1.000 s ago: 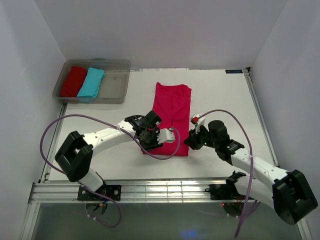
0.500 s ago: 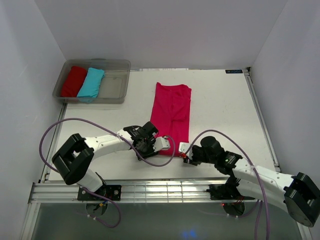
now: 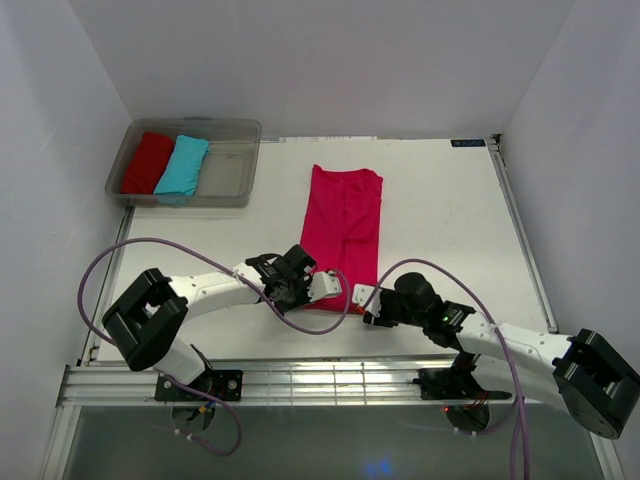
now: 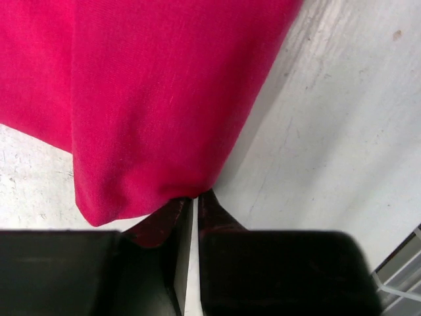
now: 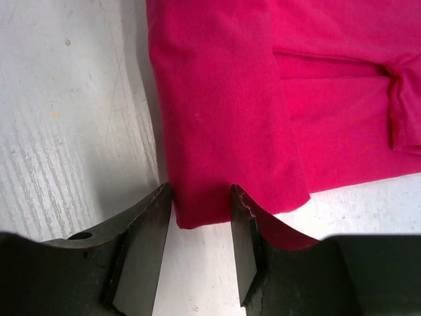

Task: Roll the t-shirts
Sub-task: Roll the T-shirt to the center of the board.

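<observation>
In the middle of the table (image 3: 450, 220), your pink shirt (image 3: 343, 235) lies flat in a long strip. Your left gripper (image 4: 192, 201) is pinched on one near corner and your right gripper (image 5: 200, 210) sits open around the other, so both can start the roll evenly.

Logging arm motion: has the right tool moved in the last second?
Yes. Against the shirt, the right tool has come from beside its right edge back to its near right corner.
</observation>
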